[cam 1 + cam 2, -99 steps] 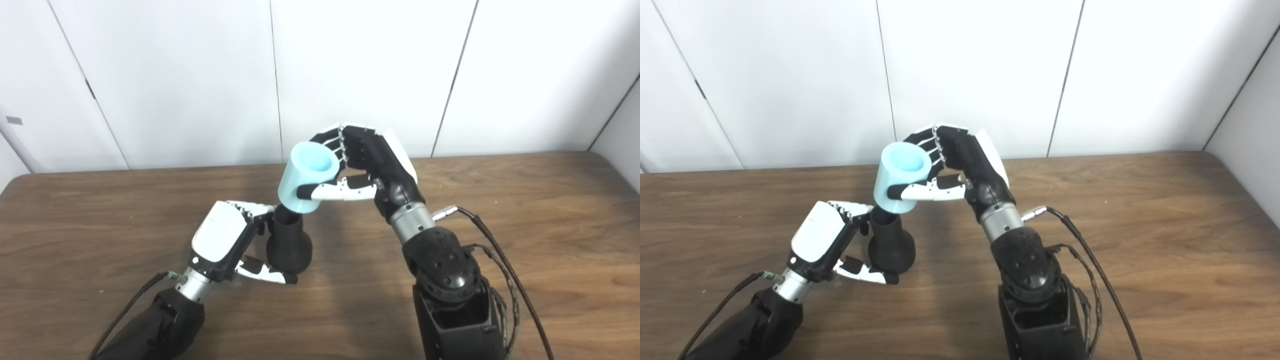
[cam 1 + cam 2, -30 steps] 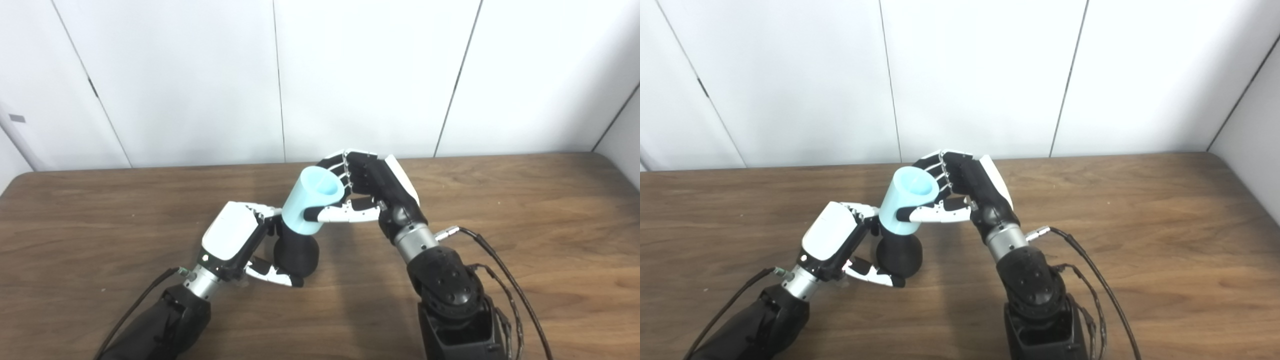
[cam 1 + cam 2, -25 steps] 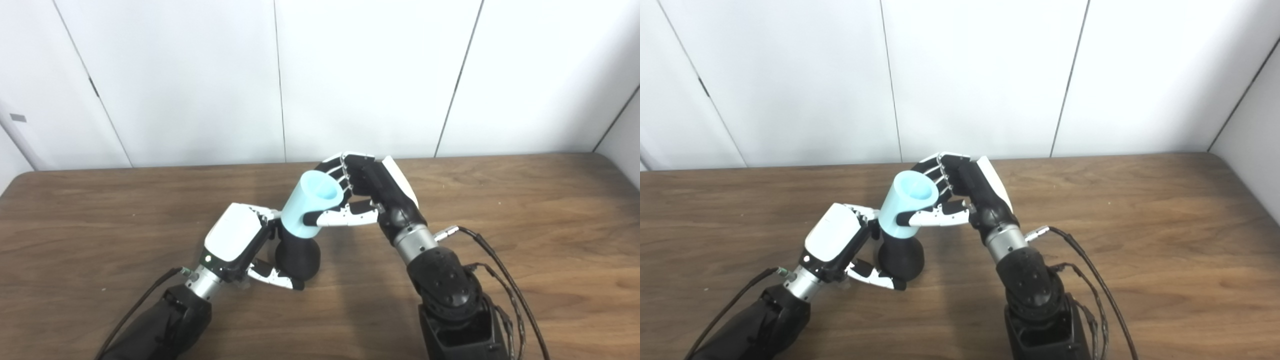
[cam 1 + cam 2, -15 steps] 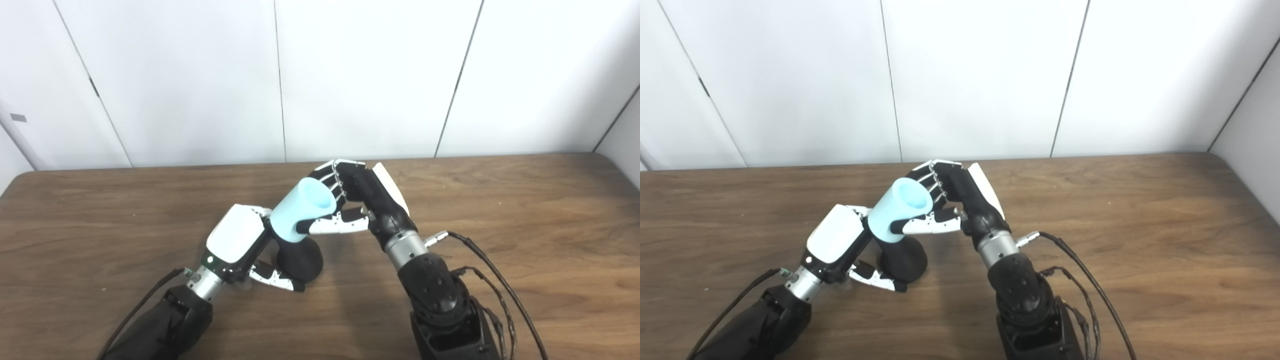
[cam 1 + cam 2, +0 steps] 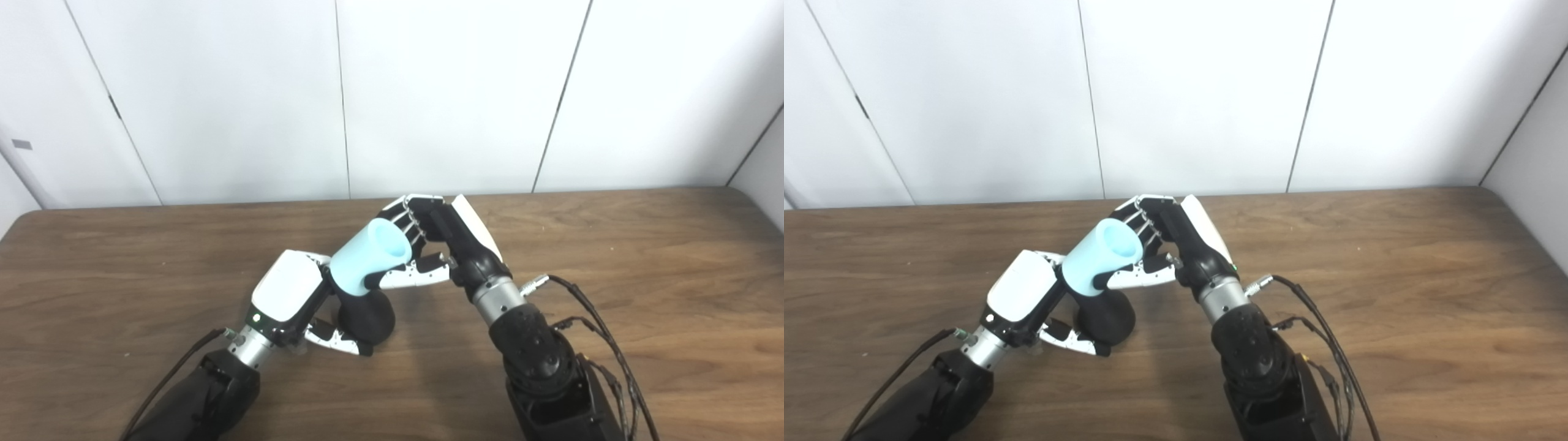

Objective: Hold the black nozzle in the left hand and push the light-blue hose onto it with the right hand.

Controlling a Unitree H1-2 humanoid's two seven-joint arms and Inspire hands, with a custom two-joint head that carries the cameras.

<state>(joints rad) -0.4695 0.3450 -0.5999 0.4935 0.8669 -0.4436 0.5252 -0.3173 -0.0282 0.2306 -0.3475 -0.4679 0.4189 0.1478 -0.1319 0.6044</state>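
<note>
The black nozzle point(image 5: 366, 317) stands with its wide bulb on the table, its narrow neck hidden inside the light-blue hose point(image 5: 367, 266). My left hand point(image 5: 288, 300) is shut on the nozzle from the left, thumb under the bulb. My right hand point(image 5: 442, 242) is shut on the hose from the right, thumb across its side. The hose is a short wide tube, tilted with its open mouth up and to the right, its lower end seated over the nozzle's neck.
A brown wooden table point(image 5: 643, 257) spreads to all sides, with white wall panels point(image 5: 441, 92) behind its back edge. Black cables point(image 5: 588, 306) trail from my right forearm over the table at the right.
The hose has come down over the nozzle's neck and tipped further to the right. My right hand has shifted left and lower with it. My left hand has stayed on the nozzle.
</note>
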